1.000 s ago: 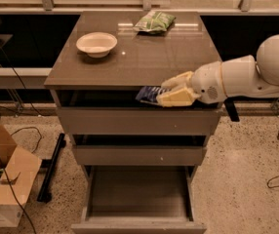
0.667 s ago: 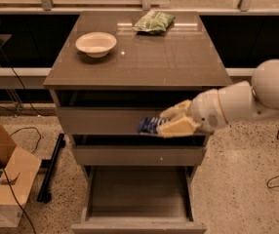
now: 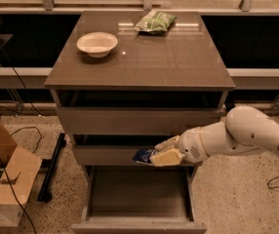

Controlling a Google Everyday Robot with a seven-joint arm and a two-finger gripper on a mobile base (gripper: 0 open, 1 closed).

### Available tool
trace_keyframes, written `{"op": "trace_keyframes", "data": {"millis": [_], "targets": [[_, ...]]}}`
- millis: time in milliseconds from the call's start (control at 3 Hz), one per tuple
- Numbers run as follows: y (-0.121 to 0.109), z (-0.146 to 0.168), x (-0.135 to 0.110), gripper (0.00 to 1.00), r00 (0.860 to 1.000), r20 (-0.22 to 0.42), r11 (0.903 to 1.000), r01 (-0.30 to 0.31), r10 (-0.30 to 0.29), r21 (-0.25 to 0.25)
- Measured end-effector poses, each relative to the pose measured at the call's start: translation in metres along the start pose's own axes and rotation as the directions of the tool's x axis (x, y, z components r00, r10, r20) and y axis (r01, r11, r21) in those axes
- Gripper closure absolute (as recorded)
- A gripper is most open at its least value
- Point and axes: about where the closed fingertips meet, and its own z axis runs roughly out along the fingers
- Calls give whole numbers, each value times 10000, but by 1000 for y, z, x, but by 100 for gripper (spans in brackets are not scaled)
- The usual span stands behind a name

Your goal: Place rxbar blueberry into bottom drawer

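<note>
My gripper [image 3: 162,151] is in front of the middle drawer's front, right of centre, just above the open bottom drawer. It is shut on the rxbar blueberry [image 3: 142,155], a dark navy-blue flat bar that sticks out to the left of the pale fingers [image 3: 166,157]. The bottom drawer [image 3: 138,225] is pulled out toward me; its shallow tray shows nothing inside. The white arm reaches in from the right.
A white bowl [image 3: 97,44] and a green crinkled bag [image 3: 155,22] sit on the cabinet top [image 3: 178,62]. A cardboard box [image 3: 5,179] and cables lie on the floor at left. The two upper drawers are nearly closed.
My gripper has moved down with the bar, from the cabinet top's front edge past the top drawer to the middle drawer's front.
</note>
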Motion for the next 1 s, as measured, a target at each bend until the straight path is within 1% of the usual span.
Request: {"op": "trace_keyframes", "data": {"millis": [333, 667, 1000], "targets": [[-50, 32, 22, 100, 9984, 90, 9981, -564, 562, 237], [-90, 78, 94, 100, 9705, -10, 9705, -2409, 2409, 11], [-89, 80, 93, 100, 9718, -92, 9718, -2357, 2358, 56]]}}
